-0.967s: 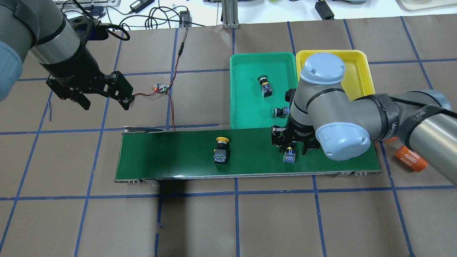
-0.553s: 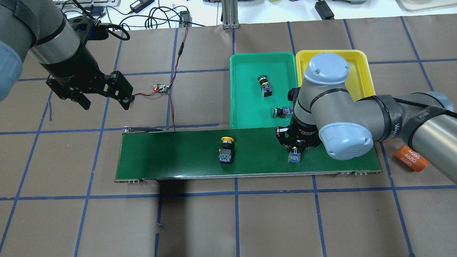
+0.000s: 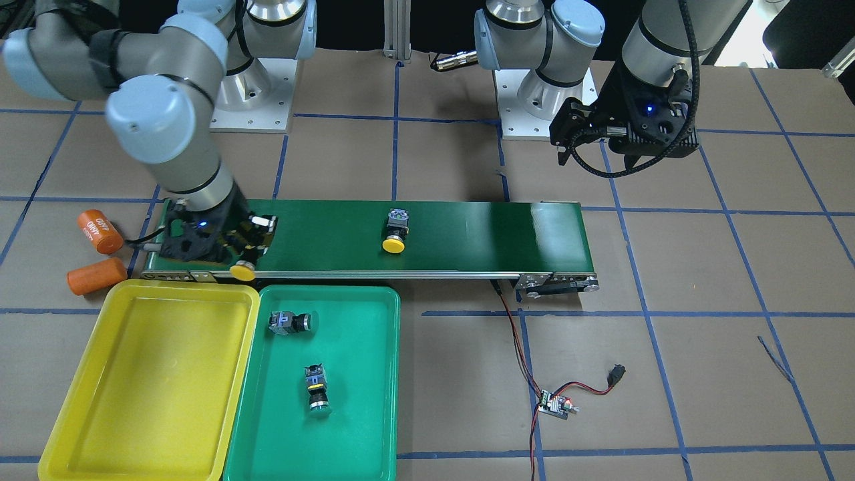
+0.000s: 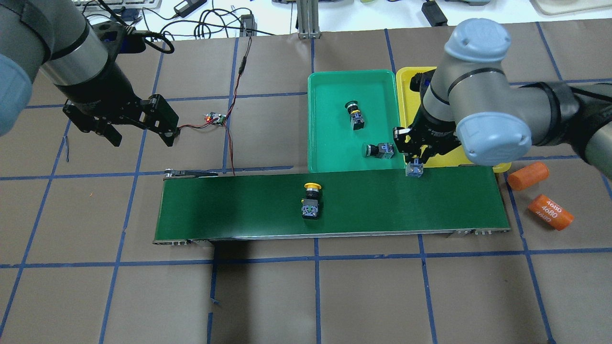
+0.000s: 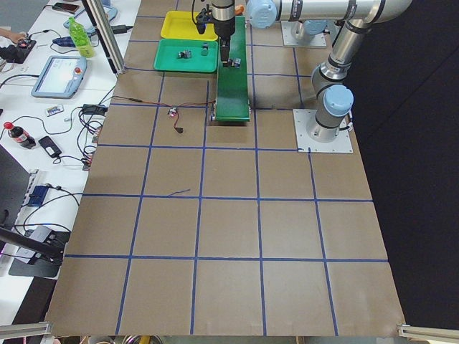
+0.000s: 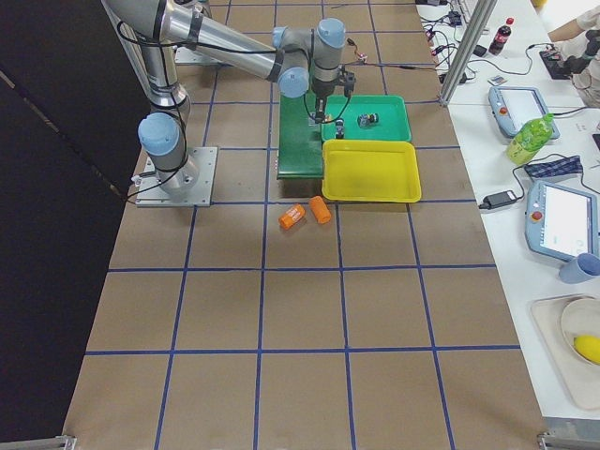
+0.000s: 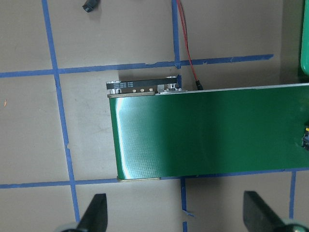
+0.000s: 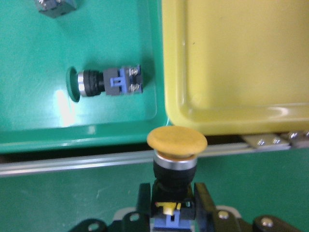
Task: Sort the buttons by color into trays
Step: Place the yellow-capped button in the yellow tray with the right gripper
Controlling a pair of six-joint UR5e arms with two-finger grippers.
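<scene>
The right gripper (image 4: 415,161) pinches a yellow button (image 8: 176,145) by its body at the conveyor belt's (image 4: 229,210) edge beside the yellow tray (image 4: 480,83), the second yellow button (image 4: 311,198) lies mid-belt, two green buttons (image 4: 355,115) (image 4: 378,150) lie in the green tray (image 4: 330,91), and the left gripper (image 4: 141,137) hangs spread above the desk (image 4: 287,296).

We see a long dark green conveyor belt (image 4: 239,205) lying flat on the brown paper-covered table (image 4: 363,301), which blue tape lines (image 4: 316,296) mark into squares. Just off one end of the belt lie two orange cylinders, near each other: a plain orange cylinder (image 4: 528,175) and an orange cylinder printed 4680 (image 4: 550,212). Near the belt's other end sits a small circuit board (image 4: 216,118). Thin red and black wires (image 4: 231,153) run from it to the belt's corner. On a white side bench we make out a green plastic bottle (image 5: 82,38) and a dark cola bottle (image 5: 16,135).
</scene>
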